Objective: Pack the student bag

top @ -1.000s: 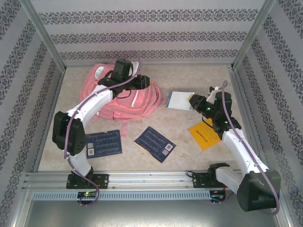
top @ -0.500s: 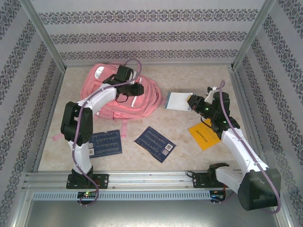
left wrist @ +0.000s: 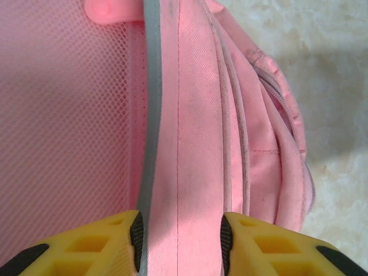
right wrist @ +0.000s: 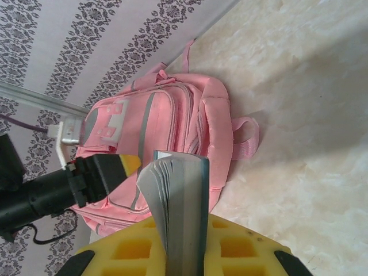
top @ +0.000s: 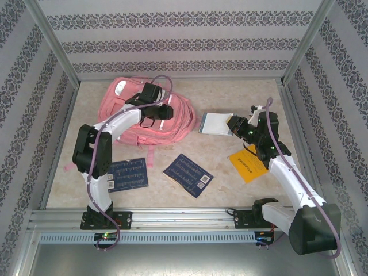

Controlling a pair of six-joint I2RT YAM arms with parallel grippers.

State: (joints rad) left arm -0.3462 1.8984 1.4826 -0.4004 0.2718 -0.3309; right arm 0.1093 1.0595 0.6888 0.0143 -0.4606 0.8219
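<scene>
Your left gripper is part open over a fold of the bag, upper left of the top view. Your right gripper clamps a notebook, right of centre. If that fold slips, the notebook could catch on slack fabric.

One pink student bag, two dark blue booklets, one yellow booklet, one grey-covered notebook

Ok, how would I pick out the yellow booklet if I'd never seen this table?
Find the big pink fabric backpack at the back left, then look across to the right robot arm. The flat yellow booklet lies partly under that arm; the two other loose books are dark blue.
</scene>
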